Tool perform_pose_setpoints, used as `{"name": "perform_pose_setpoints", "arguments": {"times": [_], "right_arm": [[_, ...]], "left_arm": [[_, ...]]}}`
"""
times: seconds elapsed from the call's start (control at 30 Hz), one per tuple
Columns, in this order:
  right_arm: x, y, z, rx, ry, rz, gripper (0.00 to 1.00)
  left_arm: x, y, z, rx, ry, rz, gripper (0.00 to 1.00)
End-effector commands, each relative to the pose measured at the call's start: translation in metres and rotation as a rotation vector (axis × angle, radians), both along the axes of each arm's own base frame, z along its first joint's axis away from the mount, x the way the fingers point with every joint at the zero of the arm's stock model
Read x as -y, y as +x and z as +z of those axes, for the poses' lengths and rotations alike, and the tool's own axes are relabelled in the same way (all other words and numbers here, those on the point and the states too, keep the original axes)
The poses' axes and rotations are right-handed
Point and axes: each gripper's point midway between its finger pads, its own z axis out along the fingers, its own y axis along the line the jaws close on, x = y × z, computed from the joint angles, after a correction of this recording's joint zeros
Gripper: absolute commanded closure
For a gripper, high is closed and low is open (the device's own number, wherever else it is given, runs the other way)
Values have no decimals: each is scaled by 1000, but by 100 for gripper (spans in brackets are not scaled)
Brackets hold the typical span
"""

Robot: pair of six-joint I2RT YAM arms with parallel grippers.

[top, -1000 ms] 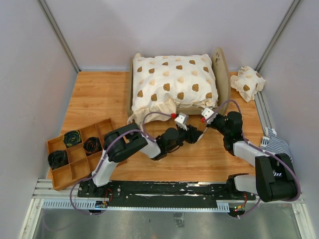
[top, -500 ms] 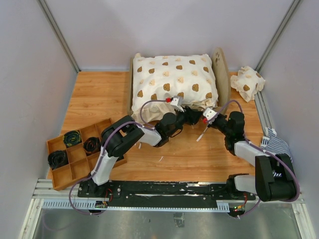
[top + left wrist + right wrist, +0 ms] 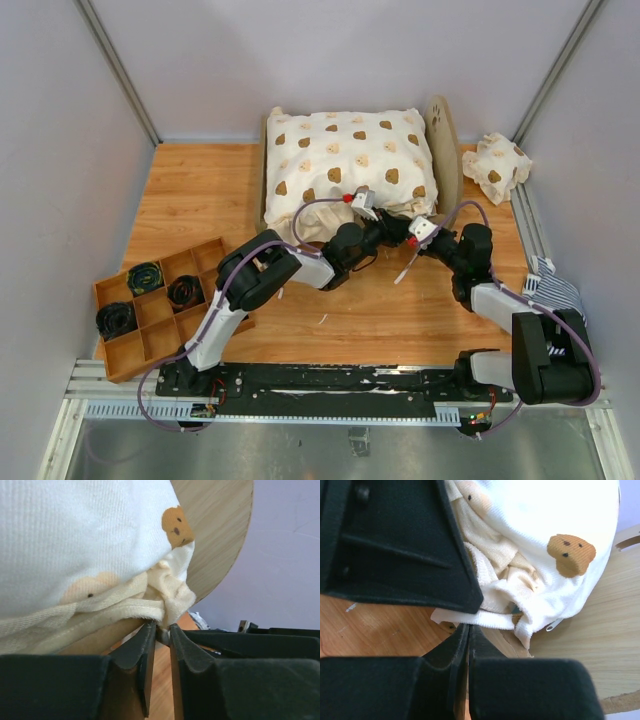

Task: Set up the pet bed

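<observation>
The pet bed [image 3: 441,140] stands at the back middle, its arched headboard on the right. A cream bear-print cover [image 3: 345,160] lies over it. Both grippers meet at the cover's near right corner. My left gripper [image 3: 392,232] has its jaws drawn close, pinching the ruffled edge [image 3: 165,605] at the fingertips [image 3: 161,628], with the headboard [image 3: 220,540] behind. My right gripper [image 3: 406,241] is shut just under the cover's white hem [image 3: 495,620]; nothing shows between its tips [image 3: 469,626]. The left gripper's black finger [image 3: 410,545] fills the right wrist view's upper left.
A small bear-print pillow [image 3: 497,165] lies at the back right. A blue-and-white striped cloth [image 3: 556,286] sits at the table's right edge beside my right arm. A wooden compartment tray [image 3: 125,350] with coiled black cables stands at the front left.
My left arm has swung from the table's middle up to the cover's near right corner, and its jaws have narrowed onto the ruffle. The right gripper has barely moved.
</observation>
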Motion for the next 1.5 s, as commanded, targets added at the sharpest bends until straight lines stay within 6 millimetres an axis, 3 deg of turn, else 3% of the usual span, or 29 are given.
{"name": "perform_pose_setpoints", "arguments": {"times": [0.0,0.07,0.23,0.3,0.33,0.47,0.57,0.73,0.8,0.93,1.2,1.47], "right_arm": [[3,1,7,42,8,2,100],[4,0,6,39,21,-12,100],[8,0,13,5,87,-68,90],[9,-4,14,-64,140,-98,66],[6,-8,13,-118,170,-101,62],[-7,-32,8,-338,315,-106,64],[0,-47,5,-482,482,-272,59],[24,-52,14,-589,837,-638,54],[35,-55,5,-619,918,-770,56],[40,-50,-23,-616,1024,-842,56],[15,-24,-59,-703,1088,-746,51],[7,-1,-90,-766,1150,-760,54]], "left_arm": [[-1,8,3,3,-15,26,92],[-1,9,5,7,-15,27,99],[-2,10,11,20,-26,38,100],[-1,10,13,19,-34,34,100],[-1,10,14,17,-36,32,100],[1,10,14,14,-39,28,100],[4,10,18,22,-40,23,100],[5,7,22,16,-51,18,100],[6,4,25,26,-44,15,100],[6,-5,29,53,-15,8,100],[-1,-14,42,162,122,27,100],[-1,-14,36,168,144,24,100]]}}
